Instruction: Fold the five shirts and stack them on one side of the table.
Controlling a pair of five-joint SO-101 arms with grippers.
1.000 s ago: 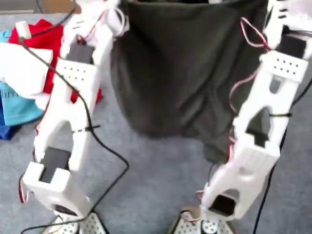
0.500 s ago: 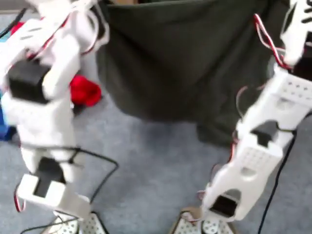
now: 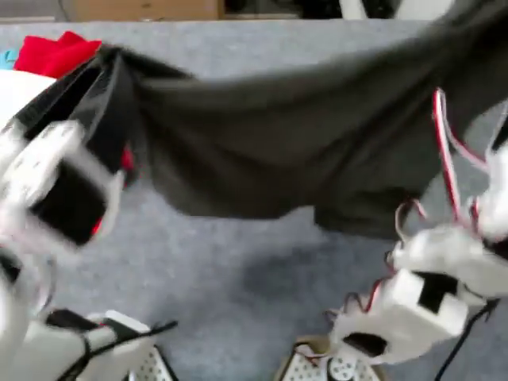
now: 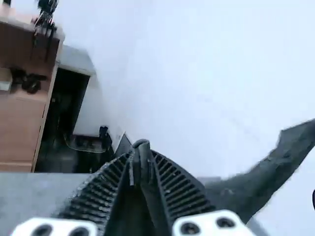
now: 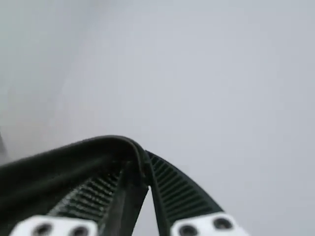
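Raised since before, dark shirt (image 3: 278, 151) spans the grey table (image 3: 238, 278), left gripper (image 4: 141, 150) and right gripper (image 5: 142, 167) apparently pinching it.

A dark shirt (image 3: 270, 151) stretches across the table (image 3: 238, 274), barring its middle; the near strip lies open; a red shirt (image 3: 54, 54) fills the far-left corner.

Left gripper (image 4: 140, 147) and right gripper (image 5: 143, 164) were held raised at 10 and 2 o'clock, clamped on dark shirt (image 3: 278, 151).
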